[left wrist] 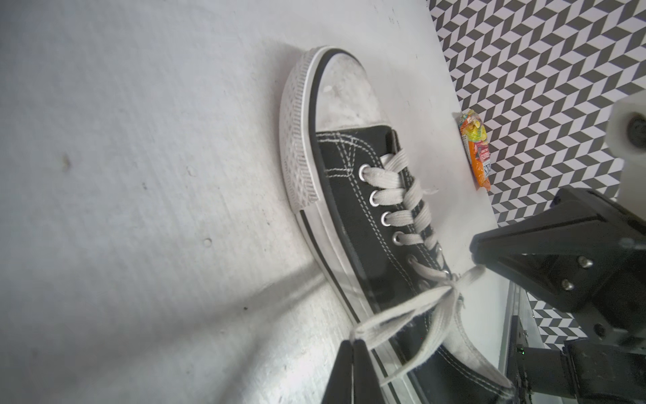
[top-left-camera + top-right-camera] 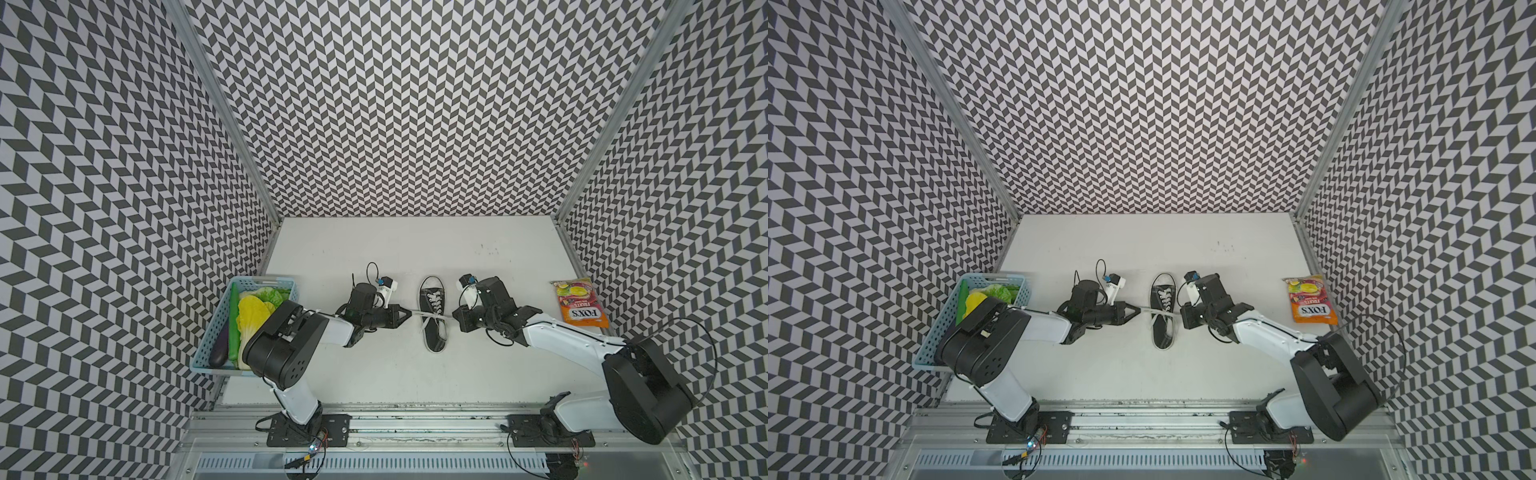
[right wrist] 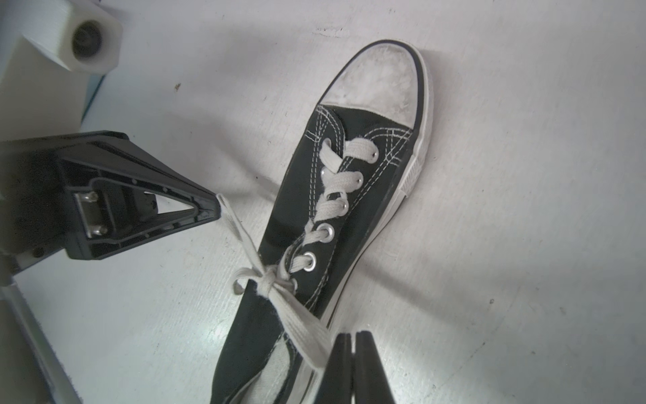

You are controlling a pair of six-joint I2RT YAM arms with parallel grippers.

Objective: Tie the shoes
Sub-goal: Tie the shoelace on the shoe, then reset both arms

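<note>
Sneaker (image 2: 433,297) mid-tabletop (image 2: 374,249), toe far. Left gripper (image 1: 353,344) and right gripper (image 3: 350,337) fingers clamped on taut loops of the laces (image 3: 272,280). Overpull likely drags a loop through the knot, or slides the sneaker.

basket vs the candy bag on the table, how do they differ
The basket is pale blue, perforated, with vegetables inside; the candy bag is a flat orange packet. The basket sits to the robot's left of the shoe, the candy bag to its right. The left arm hides part of the basket; the candy bag shows whole. Both rest on the white table, apart from the shoe.
</note>
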